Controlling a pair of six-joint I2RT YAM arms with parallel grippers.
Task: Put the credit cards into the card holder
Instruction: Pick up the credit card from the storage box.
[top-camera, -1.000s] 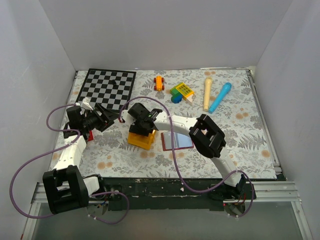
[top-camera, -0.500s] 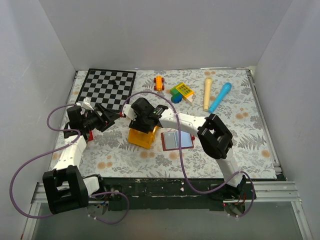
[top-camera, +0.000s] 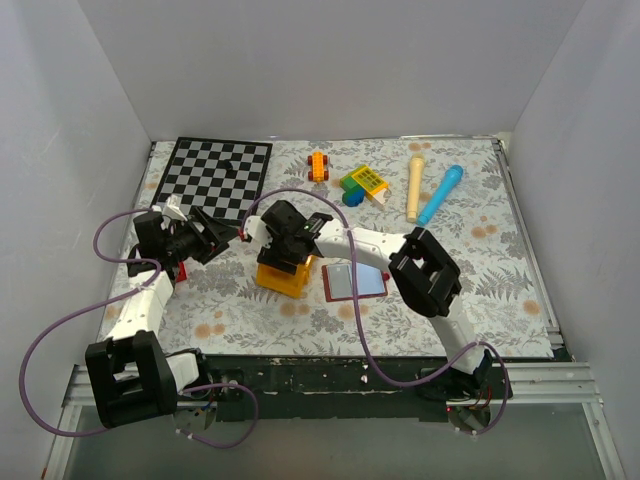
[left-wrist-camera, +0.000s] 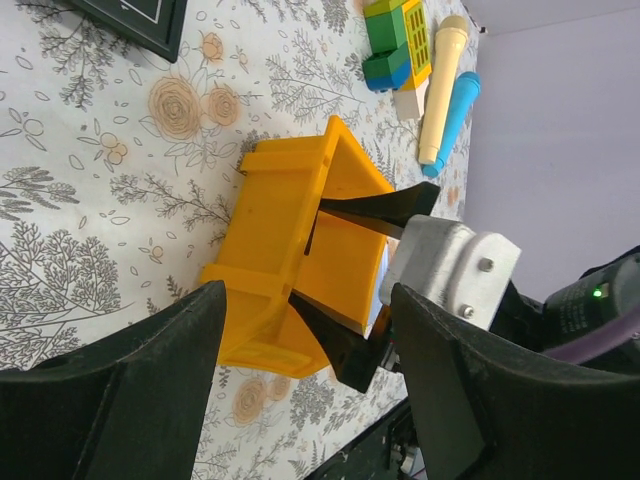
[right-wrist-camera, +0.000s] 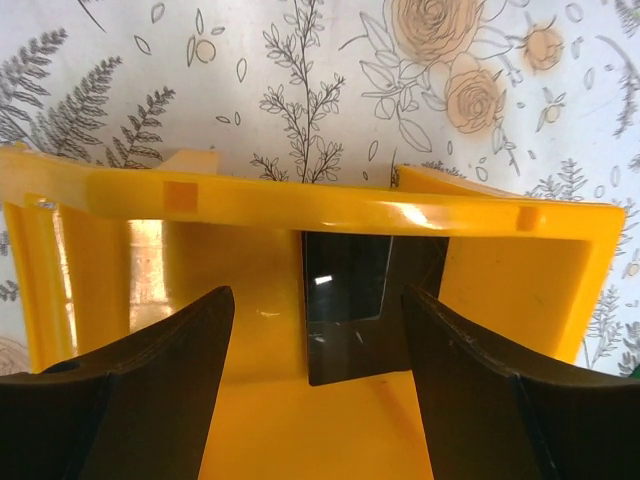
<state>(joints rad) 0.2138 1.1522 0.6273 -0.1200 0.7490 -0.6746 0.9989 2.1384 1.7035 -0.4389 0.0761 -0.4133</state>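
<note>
Right gripper nudged farther across yellow bin | jaws spread astride upright credit card, not pinching | left gripper spread, empty | card holder lies open, no card seen inside.

The desk was white with grey leaves and pale orange flowers. The bin was bright yellow, and the card in it was shiny black. The card holder was dark red outside and pale blue inside. The board had black and white squares. One stick was cream, the other stick light blue. My left fingers and right fingers were black.
</note>
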